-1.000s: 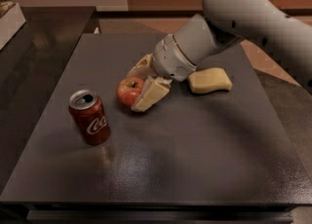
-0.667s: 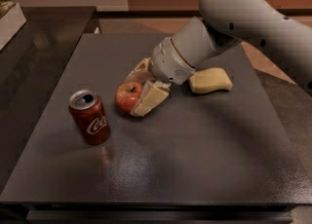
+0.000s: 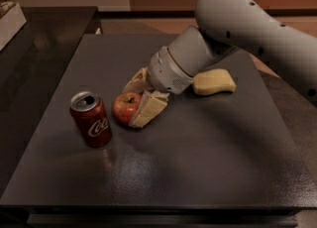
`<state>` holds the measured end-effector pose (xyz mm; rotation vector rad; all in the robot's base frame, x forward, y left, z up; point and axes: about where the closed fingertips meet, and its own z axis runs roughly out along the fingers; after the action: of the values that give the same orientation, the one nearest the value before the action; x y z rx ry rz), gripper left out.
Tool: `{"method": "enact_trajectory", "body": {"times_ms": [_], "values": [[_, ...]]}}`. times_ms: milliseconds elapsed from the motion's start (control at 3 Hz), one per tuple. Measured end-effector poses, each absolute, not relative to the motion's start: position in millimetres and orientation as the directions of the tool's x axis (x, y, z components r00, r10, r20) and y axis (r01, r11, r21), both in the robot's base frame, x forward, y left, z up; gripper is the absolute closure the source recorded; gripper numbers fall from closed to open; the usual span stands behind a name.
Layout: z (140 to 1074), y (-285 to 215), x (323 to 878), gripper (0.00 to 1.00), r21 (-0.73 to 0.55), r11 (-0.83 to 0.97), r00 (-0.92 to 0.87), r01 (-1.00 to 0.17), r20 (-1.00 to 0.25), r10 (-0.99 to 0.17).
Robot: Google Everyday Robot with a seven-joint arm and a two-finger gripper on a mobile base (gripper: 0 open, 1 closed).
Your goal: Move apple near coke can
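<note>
A dark table [image 3: 198, 167] is bearing the scene, and the tool [image 3: 133, 104] is releasing the apple [image 3: 124, 108] from its fingers. The coke can [image 3: 90, 119] is standing just beyond the tool's tip, so transport is seemingly ending. This move is calling for a gentle release without nudging the can.

My gripper [image 3: 134, 104] releases the apple [image 3: 125, 107]; the coke can [image 3: 91, 119] stands near at its eight o'clock, the sponge [image 3: 214, 82] at two o'clock.

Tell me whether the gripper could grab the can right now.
Probably not: the gripper is opening around the apple, which sits between it and the can. Apple and can stand apart.
</note>
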<state>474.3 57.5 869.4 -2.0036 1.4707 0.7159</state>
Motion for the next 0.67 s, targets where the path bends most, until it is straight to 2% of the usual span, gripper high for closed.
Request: {"method": "enact_trajectory", "body": {"times_ms": [667], "values": [[858.3,63.7,463.2,0.13,-0.094,-0.267,0.256,-0.959,-0.692,-0.675]]}}
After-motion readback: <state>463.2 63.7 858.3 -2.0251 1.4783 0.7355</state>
